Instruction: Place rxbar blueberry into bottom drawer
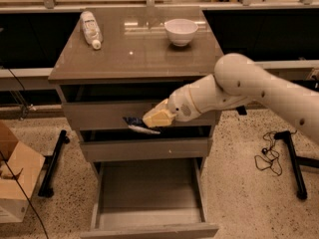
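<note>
My gripper (pixel 149 121) hangs in front of the cabinet's upper drawer fronts, above the open bottom drawer (pixel 149 193). It is shut on the rxbar blueberry (pixel 137 125), a small dark flat bar that sticks out to the left of the yellowish fingers (pixel 158 117). The bottom drawer is pulled out toward me and its grey tray shows nothing inside. The white arm reaches in from the right.
A white plastic bottle (pixel 90 29) lies at the back left of the cabinet top (pixel 134 54). A white bowl (pixel 181 31) stands at the back right. A cardboard box (pixel 12 180) sits on the floor at left. Black stand legs (pixel 294 166) and a cable lie at right.
</note>
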Robot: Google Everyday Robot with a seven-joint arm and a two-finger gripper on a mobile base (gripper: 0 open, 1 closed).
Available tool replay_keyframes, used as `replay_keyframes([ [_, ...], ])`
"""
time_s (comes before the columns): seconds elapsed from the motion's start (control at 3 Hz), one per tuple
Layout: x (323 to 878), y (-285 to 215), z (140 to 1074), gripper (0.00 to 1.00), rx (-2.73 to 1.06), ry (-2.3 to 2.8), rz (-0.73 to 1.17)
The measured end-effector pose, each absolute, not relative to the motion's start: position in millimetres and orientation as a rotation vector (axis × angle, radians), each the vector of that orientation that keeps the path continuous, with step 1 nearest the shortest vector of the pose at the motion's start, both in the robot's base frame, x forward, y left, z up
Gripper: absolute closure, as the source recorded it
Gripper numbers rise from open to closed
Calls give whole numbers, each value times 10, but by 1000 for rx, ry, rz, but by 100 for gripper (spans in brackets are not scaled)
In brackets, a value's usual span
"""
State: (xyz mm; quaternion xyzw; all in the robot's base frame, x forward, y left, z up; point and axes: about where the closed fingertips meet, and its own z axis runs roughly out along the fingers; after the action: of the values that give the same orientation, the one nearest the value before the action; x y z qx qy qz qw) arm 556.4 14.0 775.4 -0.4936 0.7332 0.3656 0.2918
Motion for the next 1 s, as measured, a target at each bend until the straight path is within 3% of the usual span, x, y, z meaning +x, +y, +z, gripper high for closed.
replay_keyframes([
  [0.33, 5599, 129, 7211, 100, -1185, 1983, 1139],
  [1.0, 5611, 227, 6906, 100, -1154, 2016, 1150],
])
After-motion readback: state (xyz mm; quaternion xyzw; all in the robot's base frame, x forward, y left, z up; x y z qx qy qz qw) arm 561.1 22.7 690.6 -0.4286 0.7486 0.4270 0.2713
